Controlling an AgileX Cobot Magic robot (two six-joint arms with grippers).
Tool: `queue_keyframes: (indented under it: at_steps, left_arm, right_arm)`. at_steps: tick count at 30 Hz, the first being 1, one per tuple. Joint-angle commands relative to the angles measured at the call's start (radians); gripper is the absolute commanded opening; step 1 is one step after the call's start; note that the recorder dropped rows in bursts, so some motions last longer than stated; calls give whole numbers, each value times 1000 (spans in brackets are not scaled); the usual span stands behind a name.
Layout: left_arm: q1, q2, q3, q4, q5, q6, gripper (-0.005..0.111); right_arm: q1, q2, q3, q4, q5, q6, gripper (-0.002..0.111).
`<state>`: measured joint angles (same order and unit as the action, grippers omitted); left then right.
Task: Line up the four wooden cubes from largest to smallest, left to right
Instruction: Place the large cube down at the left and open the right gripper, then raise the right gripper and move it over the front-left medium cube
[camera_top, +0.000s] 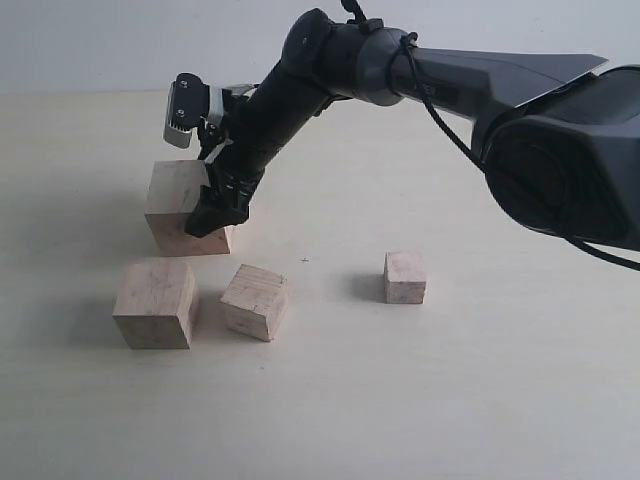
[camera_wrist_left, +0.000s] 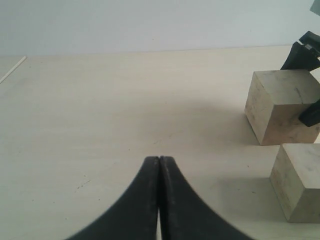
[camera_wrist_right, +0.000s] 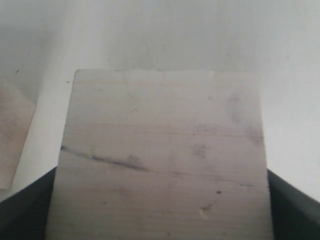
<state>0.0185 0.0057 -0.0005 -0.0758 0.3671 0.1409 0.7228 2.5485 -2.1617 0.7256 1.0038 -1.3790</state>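
Note:
The largest wooden cube (camera_top: 175, 200) (camera_wrist_left: 280, 105) stands on the table at the back left, and dark marks cross its face (camera_wrist_right: 160, 150). My right gripper (camera_top: 205, 195) (camera_wrist_right: 160, 220) reaches across and is shut on it, with one finger (camera_wrist_right: 25, 210) pressed against each side. In front of it sit the second cube (camera_top: 155, 303) (camera_wrist_left: 300, 182) and, turned at an angle, the third cube (camera_top: 254, 301). Further right stands the smallest cube (camera_top: 405, 277), alone. My left gripper (camera_wrist_left: 159, 159) is shut on nothing, high over bare table left of the cubes; the exterior view does not show it.
The pale table (camera_top: 450, 400) stretches bare to the right and front of the cubes. The right arm (camera_top: 400, 70) spans from the right edge across the back of the scene. A pale wall lies behind.

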Motion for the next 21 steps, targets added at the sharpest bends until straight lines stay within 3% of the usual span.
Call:
queue_keyframes:
  at_steps: [1, 13, 21]
  left_arm:
    - [-4, -6, 0, 3, -12, -1, 0]
    - [-4, -6, 0, 3, -12, -1, 0]
    - [-4, -6, 0, 3, -12, -1, 0]
  right_arm:
    - [-2, -1, 0, 26, -35, -5, 81]
    - [-2, -1, 0, 26, -35, 22, 82]
    - [-2, -1, 0, 41, -41, 67, 104]
